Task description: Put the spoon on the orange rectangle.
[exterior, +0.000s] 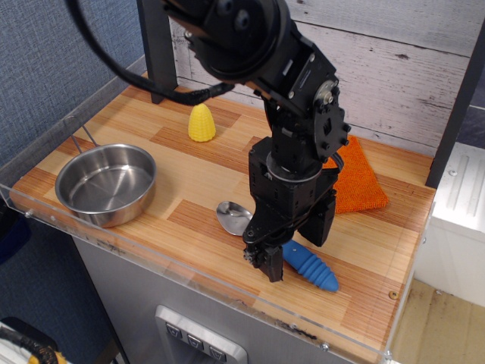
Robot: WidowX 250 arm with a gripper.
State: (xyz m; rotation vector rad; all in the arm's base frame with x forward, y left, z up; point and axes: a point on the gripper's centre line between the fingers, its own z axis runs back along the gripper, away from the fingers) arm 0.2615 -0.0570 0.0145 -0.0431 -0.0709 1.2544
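The spoon [284,244] lies flat on the desk [189,189], in front of the orange rectangle [355,179] and apart from it. The gripper [292,254] straddles its blue handle, fingers spread; contact is probably not made, though the view is blocked. A steel bowl [106,184] sits well left of the spoon.

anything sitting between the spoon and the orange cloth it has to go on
No object lies on the wood between the spoon and the orange cloth. Only the arm itself is there: the end effector is down at the spoon's handle, and its body hides the cloth's left part. The corn cone and steel bowl sit off left.
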